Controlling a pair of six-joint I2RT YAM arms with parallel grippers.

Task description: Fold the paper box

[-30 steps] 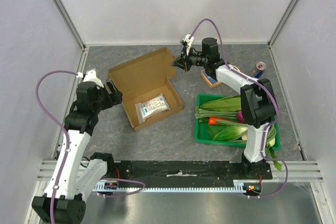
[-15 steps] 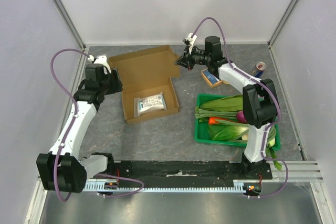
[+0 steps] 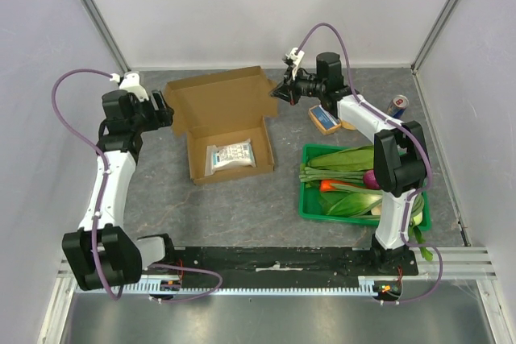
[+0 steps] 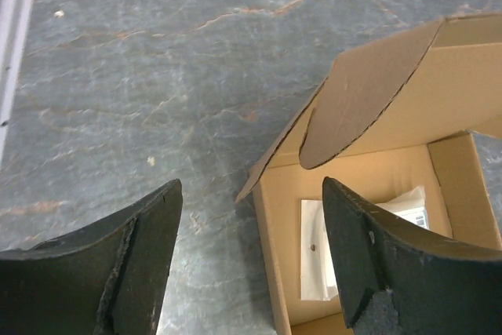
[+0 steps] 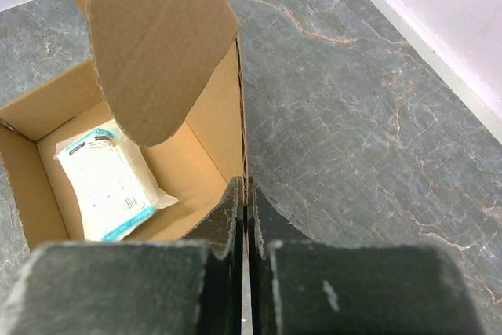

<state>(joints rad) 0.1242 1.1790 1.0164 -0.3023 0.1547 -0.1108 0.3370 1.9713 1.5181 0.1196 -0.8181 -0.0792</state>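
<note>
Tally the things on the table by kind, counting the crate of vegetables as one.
Cardboard box: 1
White packet inside it: 1
Green crate of vegetables: 1
Drink can: 1
Small blue object: 1
Round tan object: 1
Total: 6
</note>
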